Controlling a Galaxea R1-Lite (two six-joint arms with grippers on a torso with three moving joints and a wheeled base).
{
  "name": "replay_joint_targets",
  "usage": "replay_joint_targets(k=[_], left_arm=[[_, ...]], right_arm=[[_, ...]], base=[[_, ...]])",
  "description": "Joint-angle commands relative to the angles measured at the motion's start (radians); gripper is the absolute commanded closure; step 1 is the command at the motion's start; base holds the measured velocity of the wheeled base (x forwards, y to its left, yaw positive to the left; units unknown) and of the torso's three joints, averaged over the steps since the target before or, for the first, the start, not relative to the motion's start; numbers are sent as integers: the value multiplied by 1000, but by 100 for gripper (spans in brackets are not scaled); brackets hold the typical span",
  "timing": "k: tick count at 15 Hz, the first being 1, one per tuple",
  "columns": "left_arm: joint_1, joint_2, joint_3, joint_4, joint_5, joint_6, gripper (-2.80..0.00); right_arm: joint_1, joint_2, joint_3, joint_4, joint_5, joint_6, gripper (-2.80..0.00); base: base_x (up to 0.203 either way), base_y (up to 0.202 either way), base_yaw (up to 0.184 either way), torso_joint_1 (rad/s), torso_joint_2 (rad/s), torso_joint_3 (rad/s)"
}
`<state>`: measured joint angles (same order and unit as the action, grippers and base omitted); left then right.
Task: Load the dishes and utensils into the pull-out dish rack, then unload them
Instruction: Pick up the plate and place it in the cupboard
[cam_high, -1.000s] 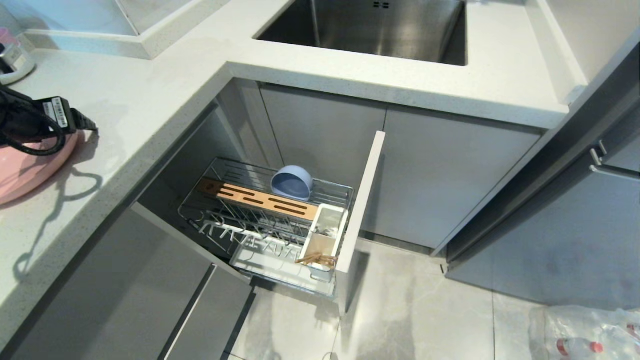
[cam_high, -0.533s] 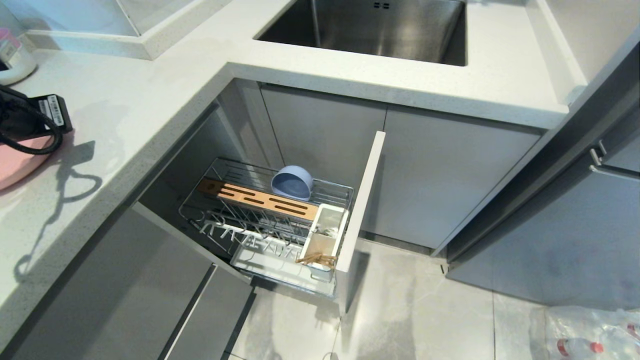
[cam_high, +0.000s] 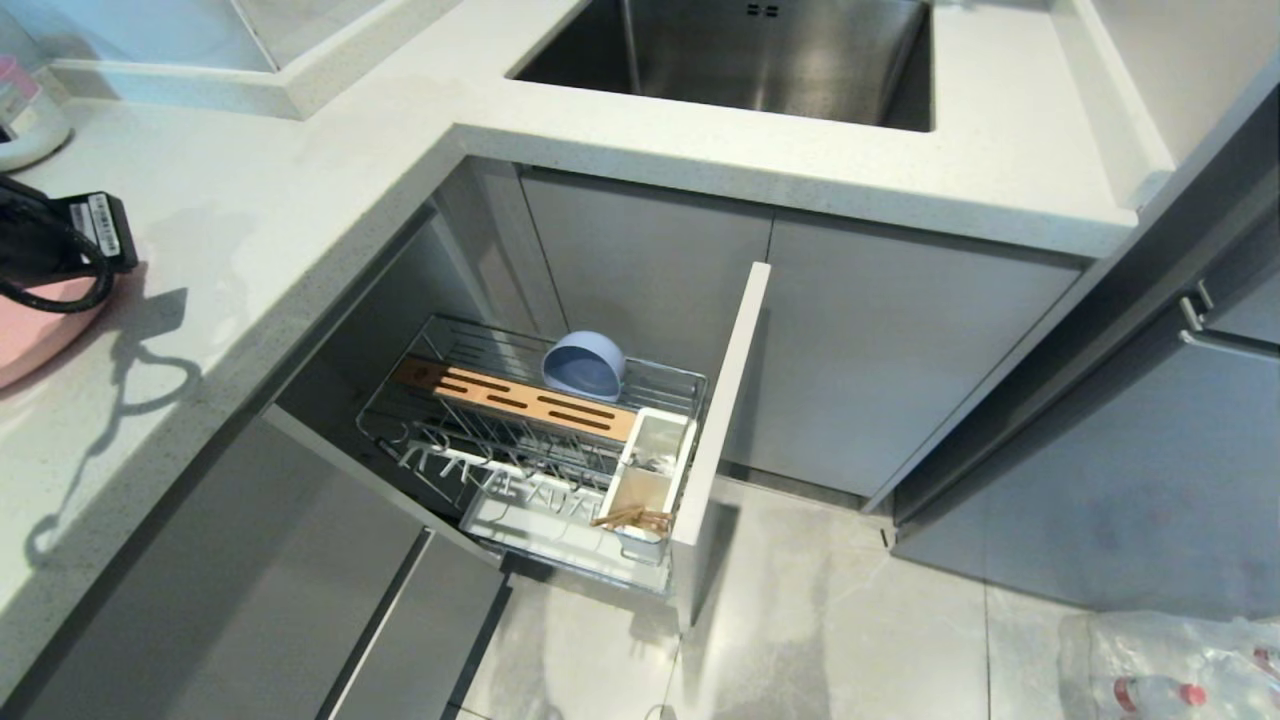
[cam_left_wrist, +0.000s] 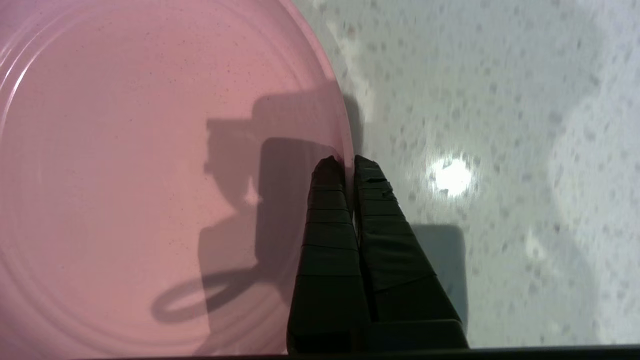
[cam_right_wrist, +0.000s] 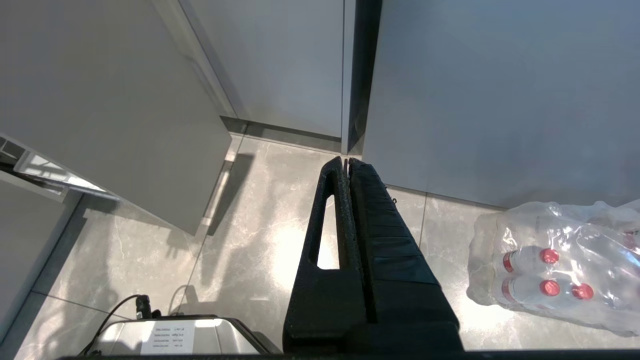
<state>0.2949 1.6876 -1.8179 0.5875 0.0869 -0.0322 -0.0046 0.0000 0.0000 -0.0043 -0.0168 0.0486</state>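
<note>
The pink plate (cam_left_wrist: 150, 150) lies on the speckled counter (cam_left_wrist: 500, 100), and my left gripper (cam_left_wrist: 348, 162) is shut on its rim, one finger over the plate and one outside the edge. In the head view only a part of the plate (cam_high: 30, 335) shows at the far left under my left arm (cam_high: 60, 245). The pull-out dish rack (cam_high: 400, 425) stands drawn out below the counter. The pale blue bowl (cam_high: 583, 365) rests on edge behind its wooden strip (cam_high: 520, 395). Chopsticks (cam_high: 632, 518) lie in the white caddy (cam_high: 684, 440). My right gripper (cam_right_wrist: 346, 162) hangs shut over the floor, empty.
The rack's tall front panel (cam_high: 725, 400) sticks out beside the caddy. A steel sink (cam_high: 740, 50) is set in the counter behind. A shrink-wrapped pack of water bottles (cam_high: 1170, 670) lies on the floor at the right. A small appliance (cam_high: 25, 110) stands at the counter's far left.
My left arm and the pink plate have shifted left toward the edge of the head view, so less of the plate shows. The rack and its contents have not moved.
</note>
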Motion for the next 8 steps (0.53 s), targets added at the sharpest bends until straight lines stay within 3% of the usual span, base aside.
replay_joint_targets(k=[1, 6, 8], left_arm=[[3, -32, 0, 25, 4, 6, 0], [-27, -137, 4, 14, 3, -2, 0], [-52, -198, 15, -25, 1, -45, 0]], right_arm=[[0, 2, 0, 0, 0, 1, 0], [0, 2, 0, 0, 0, 1, 0], [0, 2, 0, 0, 0, 1, 0]], base=[[0, 0, 0, 0, 0, 0], [0, 0, 0, 0, 0, 0], [0, 0, 0, 0, 0, 0]])
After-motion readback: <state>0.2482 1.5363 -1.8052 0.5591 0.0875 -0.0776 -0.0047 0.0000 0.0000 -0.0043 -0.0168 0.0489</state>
